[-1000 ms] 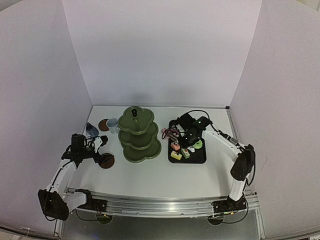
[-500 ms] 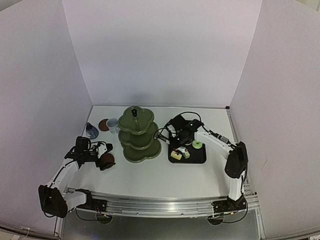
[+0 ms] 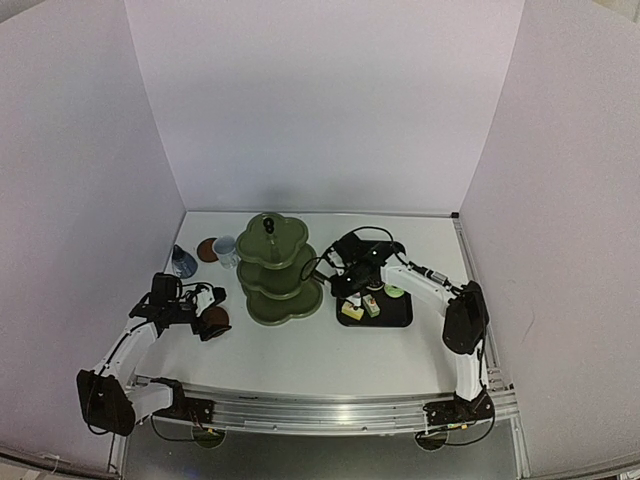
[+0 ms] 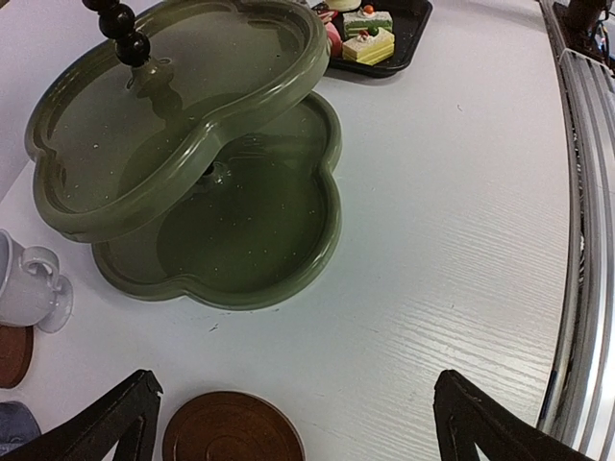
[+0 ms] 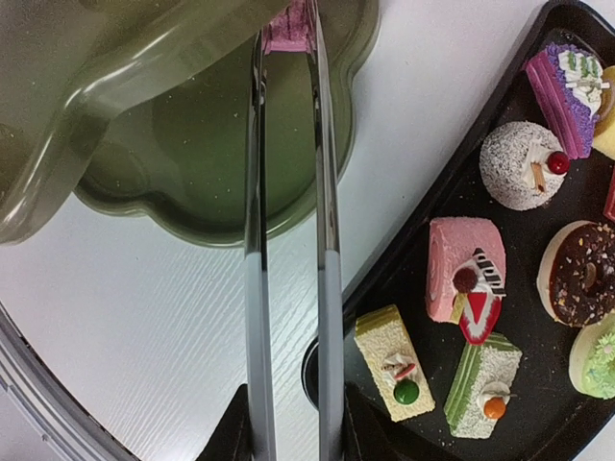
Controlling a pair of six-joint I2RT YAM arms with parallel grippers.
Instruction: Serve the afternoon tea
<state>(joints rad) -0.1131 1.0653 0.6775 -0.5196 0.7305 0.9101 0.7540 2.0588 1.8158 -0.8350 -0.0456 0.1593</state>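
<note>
Where the left gripper [image 4: 295, 384] fills the bottom edge of its wrist view, its dark fingers [image 4: 125, 423] stand wide apart. Between them are only the white table [image 4: 432, 240] and one brown coaster [image 4: 231, 430], lying flat at bottom centre. Beyond it, centre-left, the olive-green stand [image 4: 231, 192] is upright, and the tiers that show are bare. At the left edge the white mug [image 4: 24, 283] sits on the table just beside the lowest tier. The second coaster [image 4: 12, 351] is below the mug, and a sliver of the blue-grey pot [image 4: 10, 423] shows in the bottom-left corner. The black tray [image 4: 408, 38] of cakes lies at the top.

In the right wrist view, the right gripper [image 5: 293, 427] at the bottom edge is clamped on the thin metal tongs [image 5: 255, 240]. Their arms run straight up to top centre, where the tips pinch a small pink cake [image 5: 288, 29]. That cake is over the stand's bottom tier [image 5: 221, 144], close under the rim of the tier above. Whether it rests on the tier is hard to tell.

On the tray, in the right half of this view, the yellow slice [image 5: 394, 365] and green slice [image 5: 480, 384] lie lowest. Above them are the pink roll [image 5: 466, 274] and chocolate doughnut [image 5: 581, 274]. The white dome cake [image 5: 519, 163] is nearer the upper right.

From above, the left gripper sits lower left and the right gripper centre, between tray and stand.
</note>
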